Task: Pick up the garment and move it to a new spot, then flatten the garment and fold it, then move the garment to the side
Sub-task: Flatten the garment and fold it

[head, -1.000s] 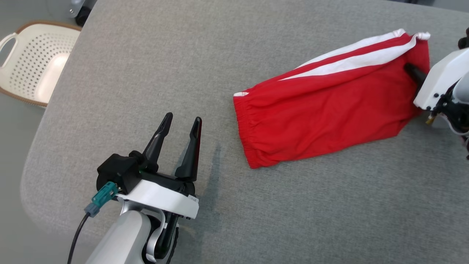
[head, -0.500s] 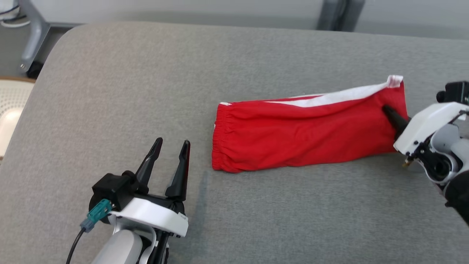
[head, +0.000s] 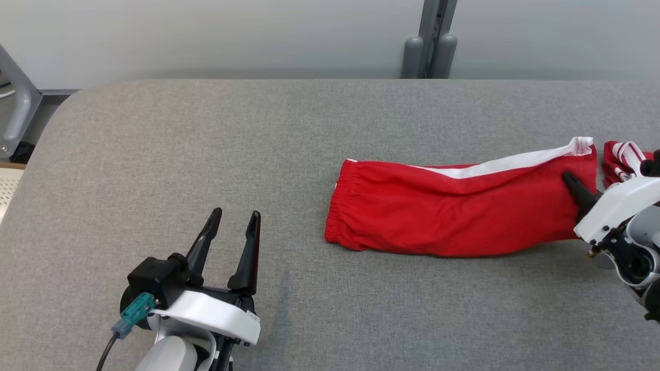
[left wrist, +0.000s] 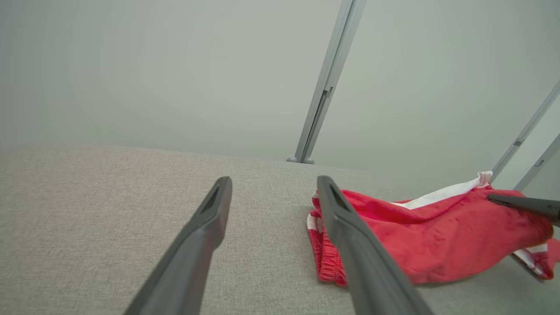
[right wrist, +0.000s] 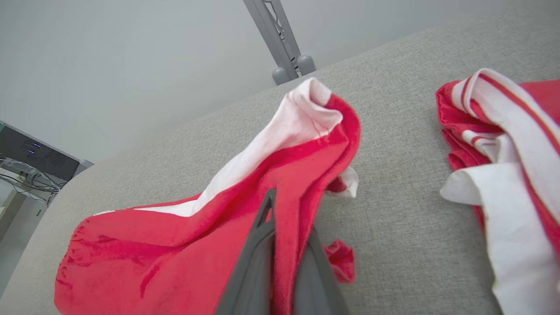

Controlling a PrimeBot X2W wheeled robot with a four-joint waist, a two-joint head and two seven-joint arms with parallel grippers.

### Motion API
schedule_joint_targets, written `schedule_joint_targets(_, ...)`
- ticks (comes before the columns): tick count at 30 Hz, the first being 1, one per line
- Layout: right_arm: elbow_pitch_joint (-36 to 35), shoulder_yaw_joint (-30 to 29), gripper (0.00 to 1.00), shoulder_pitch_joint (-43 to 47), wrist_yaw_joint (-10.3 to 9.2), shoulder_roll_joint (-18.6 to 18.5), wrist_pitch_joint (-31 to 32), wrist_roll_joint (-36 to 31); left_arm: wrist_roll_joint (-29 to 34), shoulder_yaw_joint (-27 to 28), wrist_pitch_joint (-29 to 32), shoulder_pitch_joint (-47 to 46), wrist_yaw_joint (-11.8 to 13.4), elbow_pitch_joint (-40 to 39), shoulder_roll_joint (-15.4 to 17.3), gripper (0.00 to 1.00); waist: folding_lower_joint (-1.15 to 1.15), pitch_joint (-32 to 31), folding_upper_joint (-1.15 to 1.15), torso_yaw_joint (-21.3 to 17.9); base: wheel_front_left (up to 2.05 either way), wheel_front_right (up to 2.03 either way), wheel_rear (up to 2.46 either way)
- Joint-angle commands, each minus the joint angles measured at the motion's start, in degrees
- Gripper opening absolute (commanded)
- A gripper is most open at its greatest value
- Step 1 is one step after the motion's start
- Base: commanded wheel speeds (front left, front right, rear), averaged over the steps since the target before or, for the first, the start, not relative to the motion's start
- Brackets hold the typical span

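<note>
Grey desk [head: 206, 154]: wide, mostly bare.
Red garment [head: 454, 216] with white stripe: right-centre of desk, long narrow shape, waistband end resting on desk, far end raised.
Second red-white cloth [head: 621, 157]: bunched just beyond raised end.
Right gripper [head: 567, 178]: fingers clenched on garment's raised end.
Left gripper [head: 235, 214]: fingers spread, grasping nothing, well apart from garment.
Progress, as judged: garment looks doubled lengthwise, so folding likely partly done; laying down, release and a further fold left.

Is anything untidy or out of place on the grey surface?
The red garment is not flat: the right claw pinches its right end, lifted and creased. A second red-and-white garment lies bunched beside that end, apart.
</note>
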Motion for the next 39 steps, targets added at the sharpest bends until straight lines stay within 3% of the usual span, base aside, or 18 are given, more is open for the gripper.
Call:
schedule_joint_targets(1, -0.28, 0.22, 0.0, -0.18, 0.09, -0.05, -0.48, -0.33, 0.28, -0.07, -0.23, 0.78, -0.02, 0.2, 0.02, 1.0, 0.0, -0.43, 0.0, 0.04, 0.0, 0.0, 0.0)
schedule_joint_targets(15, -3.17, 3.85, 0.0, -3.33, 0.1, 7.6, 0.6, -2.56, -0.8, -0.32, -0.25, 2.06, -1.0, 2.2, -1.07, 1.0, 0.0, -2.88, 0.0, 3.75, 0.0, 0.0, 0.0)
schedule_joint_targets(24, 3.03, 6.27, 0.0, -6.12, 0.1, 13.45, 3.79, -3.26, -0.56, -1.35, -0.18, 0.81, -1.45, 3.12, -2.04, 1.0, 0.0, -1.32, 0.0, 8.74, 0.0, 0.0, 0.0)
schedule_joint_targets(37, 7.92, 8.45, 0.0, -9.13, 0.1, 17.81, 5.8, -4.01, -0.17, -1.28, -0.28, -0.4, -2.24, 4.96, -3.58, 1.0, 0.0, 0.43, 0.0, 13.1, 0.0, 0.0, 0.0)
schedule_joint_targets(39, 8.05, 8.83, 0.14, -9.29, 0.1, 18.4, 6.03, -4.02, -0.06, -1.15, -0.29, -0.44, -2.38, 5.25, -3.77, 1.0, 0.0, 0.46, 0.0, 13.08, 0.0, 0.0, 0.0)
